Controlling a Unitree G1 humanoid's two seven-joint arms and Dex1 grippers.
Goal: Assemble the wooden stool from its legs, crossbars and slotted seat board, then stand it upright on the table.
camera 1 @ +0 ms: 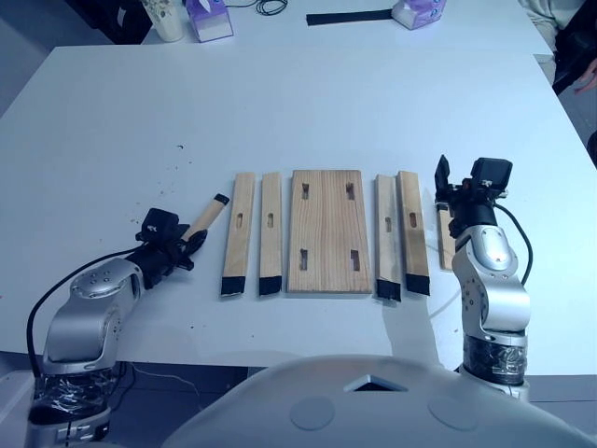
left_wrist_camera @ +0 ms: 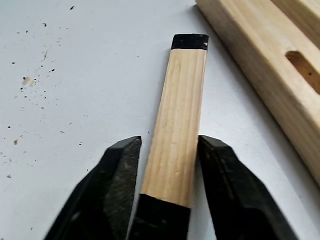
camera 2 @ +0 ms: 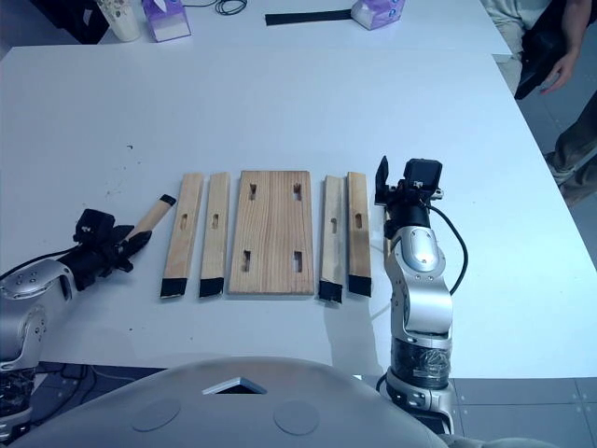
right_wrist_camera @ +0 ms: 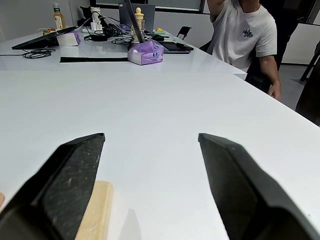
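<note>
L end effector (left_wrist_camera: 170, 144) open w/ crossbar (left_wrist_camera: 182, 100) btwn its fingers (left_wrist_camera: 117, 172), unclamped; R end effector (right_wrist_camera: 150, 136) wide open, empty.

White table (camera 1: 308, 103), matt top, evenly lit; dark specks (camera 1: 177, 147) on its left part. Butted behind it, a second white table (camera 1: 485, 23) carrying a purple tissue pack (camera 1: 209, 19), another pack (camera 1: 417, 12), a black strip (camera 1: 347, 17) and a patterned cup (camera 1: 168, 19). Farther desk holds a bottle (right_wrist_camera: 58, 16). Grey floor (camera 2: 532, 411).
</note>
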